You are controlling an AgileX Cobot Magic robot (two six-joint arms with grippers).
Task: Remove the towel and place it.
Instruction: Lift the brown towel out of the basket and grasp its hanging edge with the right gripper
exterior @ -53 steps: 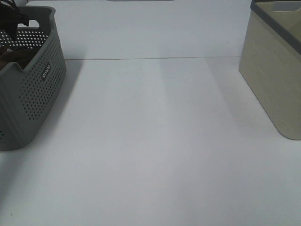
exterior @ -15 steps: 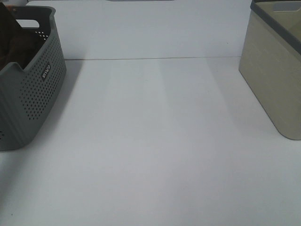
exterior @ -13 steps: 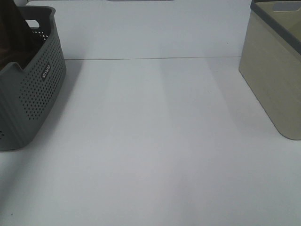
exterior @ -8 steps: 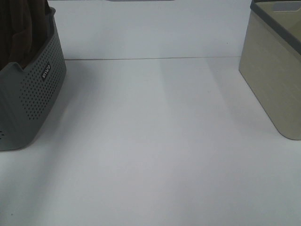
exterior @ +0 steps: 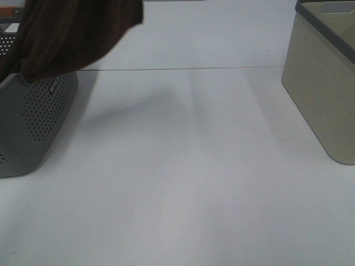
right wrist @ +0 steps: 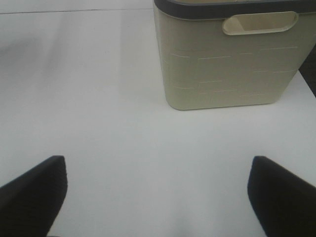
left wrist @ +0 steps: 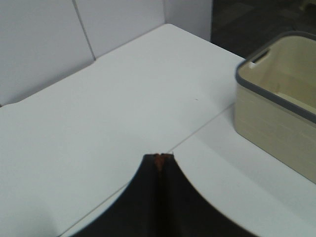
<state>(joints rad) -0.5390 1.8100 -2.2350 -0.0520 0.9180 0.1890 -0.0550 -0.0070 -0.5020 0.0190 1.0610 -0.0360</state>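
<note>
Lifting the towel out of the basket

Nearest, the white flat bench (exterior: 183, 188) has nothing on it along its front edge, I think so that the cloth has room to be laid down. The right gripper (right wrist: 158, 197) hovers above it with its jaws spread wide and nothing between them, probably waiting to help. At the left edge stands the grey perforated plastic basket (exterior: 33, 122), and at the right edge the beige rectangular plastic bin (exterior: 327, 94). Farther back, the large dark brown terry towel (exterior: 72, 33) hangs over the basket. Its lower end drops behind the basket's rim and its top is out of view. The left gripper (left wrist: 159, 158) has its jaws pressed tightly together. The raised, hanging cloth suggests that they pinch the towel to draw it out.
</note>
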